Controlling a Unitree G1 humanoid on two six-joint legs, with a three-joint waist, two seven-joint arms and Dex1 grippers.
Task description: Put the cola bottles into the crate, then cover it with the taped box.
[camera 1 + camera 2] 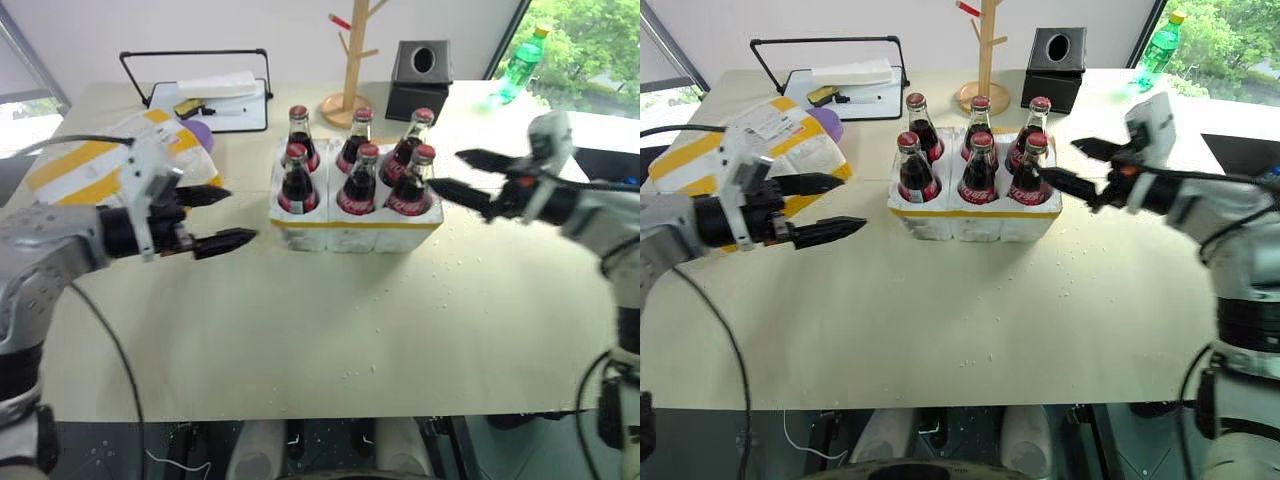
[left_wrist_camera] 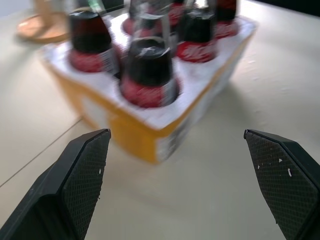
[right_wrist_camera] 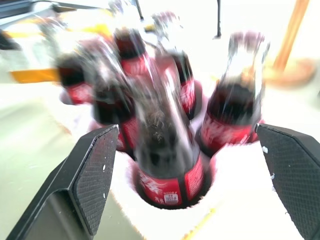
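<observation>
Table [image 1: 300,330], six crated cola bottles [image 1: 360,165]

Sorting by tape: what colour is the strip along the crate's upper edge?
Yellow, running along the top rim of the white crate; clearest in the left eye view.

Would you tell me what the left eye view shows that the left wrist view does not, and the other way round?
The left eye view takes in the taped box, the right gripper with its fingers apart, the green bottle and the black tissue box. The left wrist view gives a close look at the left gripper's finger pads. Both share the crate and the cola bottles standing in it.
</observation>
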